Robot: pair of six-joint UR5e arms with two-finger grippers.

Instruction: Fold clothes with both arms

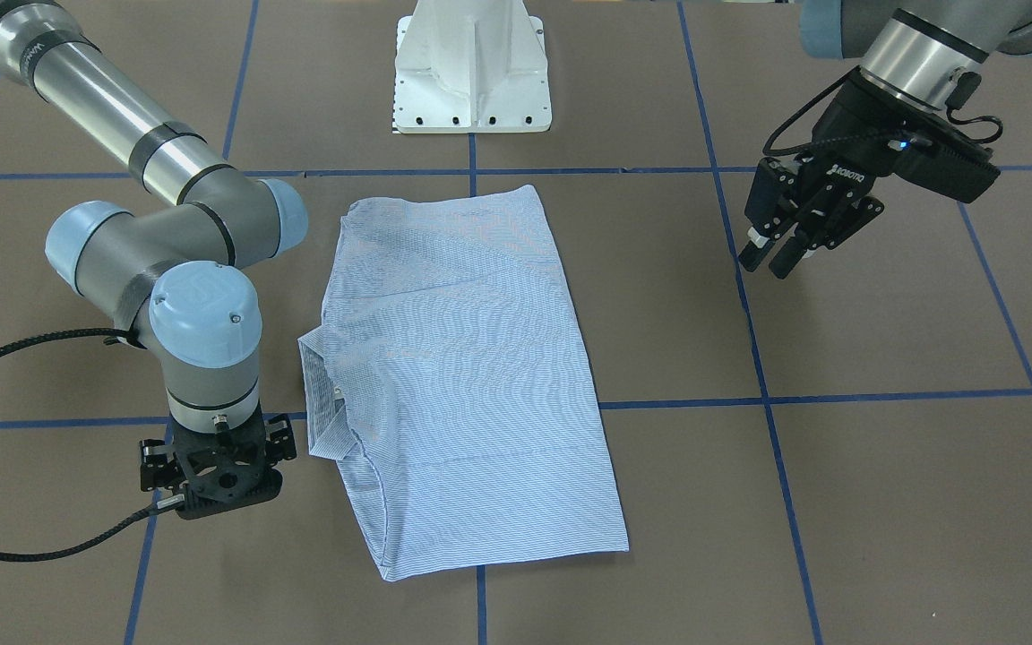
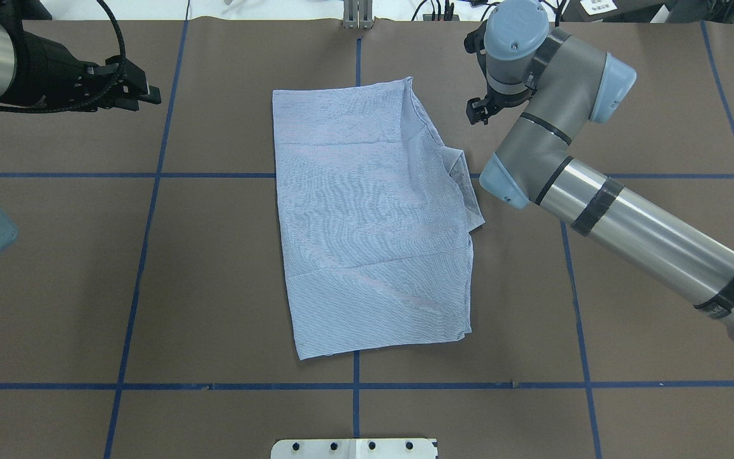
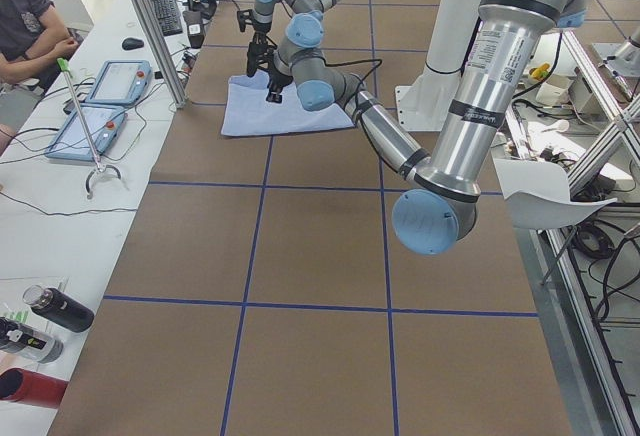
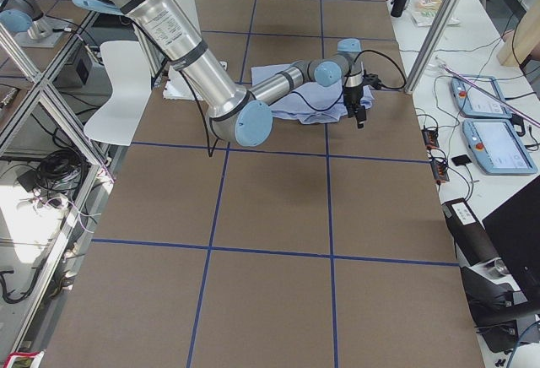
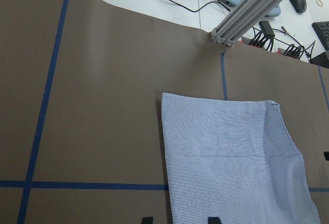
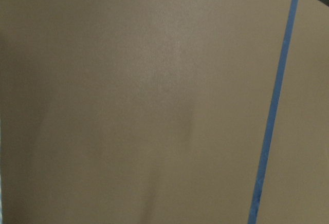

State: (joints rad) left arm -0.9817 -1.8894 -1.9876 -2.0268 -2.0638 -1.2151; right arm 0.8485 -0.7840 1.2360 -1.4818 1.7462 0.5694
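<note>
Brown counter [image 1: 883, 502] gridded in blue tape carries folded blue-and-white striped shirt [image 1: 471, 376] just before white pedestal base [image 1: 471, 72], likely soft, light, best pinched at corners; left gripper [image 1: 767, 265] fingers [image 1: 794, 255] apart and empty, right gripper [image 1: 211, 470] wide open and empty.

Robotics lab: teach pendants [image 3: 118, 83], aluminium framing [image 3: 150, 26]

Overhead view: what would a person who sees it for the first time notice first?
The striped blue-and-white shirt stands out first, lying folded into a rough rectangle in the middle of the brown table with its blue tape lines. Next is the right arm's tool, pointing down beside the shirt's collar side without touching it. The left arm's tool hangs on the opposite side, well away from the cloth.
</note>
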